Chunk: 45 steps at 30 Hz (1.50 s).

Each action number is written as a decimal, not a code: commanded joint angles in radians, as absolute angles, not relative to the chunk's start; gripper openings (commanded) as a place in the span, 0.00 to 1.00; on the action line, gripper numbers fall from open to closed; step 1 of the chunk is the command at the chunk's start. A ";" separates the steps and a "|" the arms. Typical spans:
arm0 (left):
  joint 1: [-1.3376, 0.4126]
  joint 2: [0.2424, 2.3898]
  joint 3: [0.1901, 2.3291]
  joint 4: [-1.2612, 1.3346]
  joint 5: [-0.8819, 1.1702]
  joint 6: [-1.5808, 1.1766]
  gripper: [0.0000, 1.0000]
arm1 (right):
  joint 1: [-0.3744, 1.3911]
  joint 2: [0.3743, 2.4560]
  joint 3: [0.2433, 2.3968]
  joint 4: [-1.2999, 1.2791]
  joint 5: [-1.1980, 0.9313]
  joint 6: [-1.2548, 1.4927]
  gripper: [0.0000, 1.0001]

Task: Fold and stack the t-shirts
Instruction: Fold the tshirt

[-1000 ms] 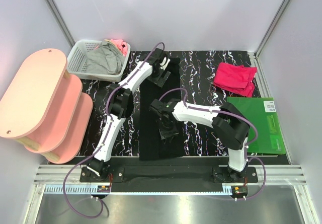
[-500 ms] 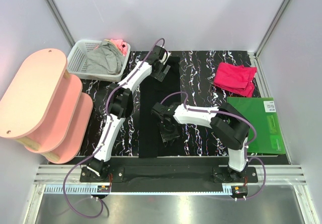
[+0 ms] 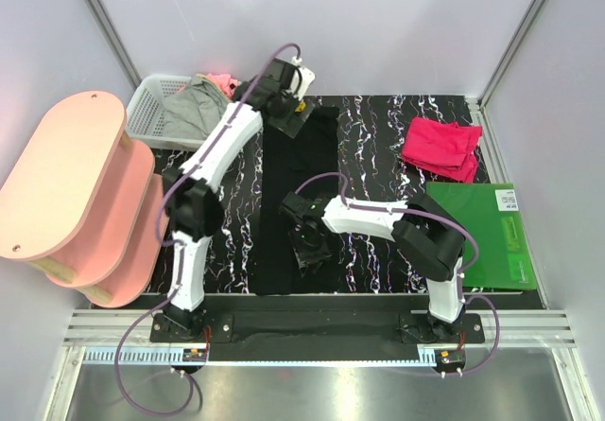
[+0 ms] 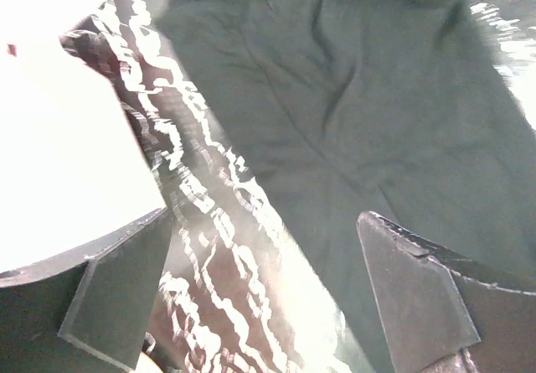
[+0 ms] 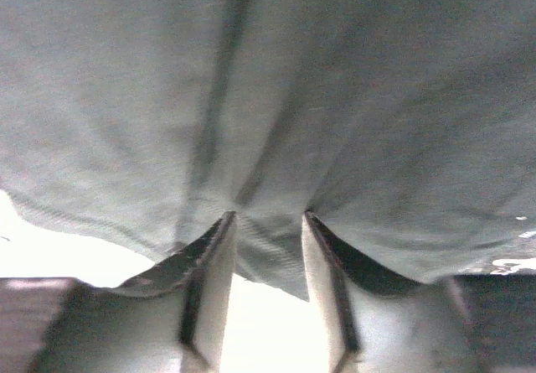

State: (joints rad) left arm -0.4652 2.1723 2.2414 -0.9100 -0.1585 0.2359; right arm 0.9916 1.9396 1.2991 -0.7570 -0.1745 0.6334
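I see the black t-shirt as a long rumpled strip, centre frame. My right gripper is partly open just over it; my left gripper hangs wide open.

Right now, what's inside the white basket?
A crumpled grey garment and a pink cloth at the far corner of the basket. Anything beneath them is covered.
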 commanded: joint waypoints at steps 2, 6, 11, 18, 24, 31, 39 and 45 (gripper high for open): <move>-0.356 1.873 2.161 -0.980 -0.040 0.201 0.99 | 1.035 1.869 1.399 -0.811 -0.073 0.575 0.58; -0.269 1.659 2.099 -1.077 0.026 0.183 0.99 | 1.049 1.769 1.483 -0.903 0.044 0.503 0.62; -0.158 1.345 1.771 -1.071 0.061 0.210 0.99 | 1.101 1.769 1.643 -1.010 0.082 0.407 0.59; -0.002 1.066 1.504 -1.091 0.113 0.253 0.99 | 1.380 1.805 1.666 -1.088 0.766 0.151 1.00; -0.002 0.982 1.382 -1.094 0.123 0.206 0.99 | 1.540 1.871 1.635 -1.103 0.689 0.121 1.00; 0.028 0.974 1.353 -1.086 0.146 0.173 0.99 | 1.609 1.862 1.491 -0.892 0.511 0.156 1.00; 0.028 0.982 1.367 -1.083 0.161 0.172 0.99 | 1.609 1.925 1.424 -0.793 0.422 0.176 1.00; 0.029 0.986 1.315 -1.057 0.169 0.163 0.99 | 1.600 1.983 1.401 -0.739 0.387 0.178 1.00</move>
State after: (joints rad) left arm 0.0227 0.9901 1.3380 -1.1095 0.1394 0.1802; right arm 1.6035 1.9518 1.4128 -0.8093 0.4179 0.1627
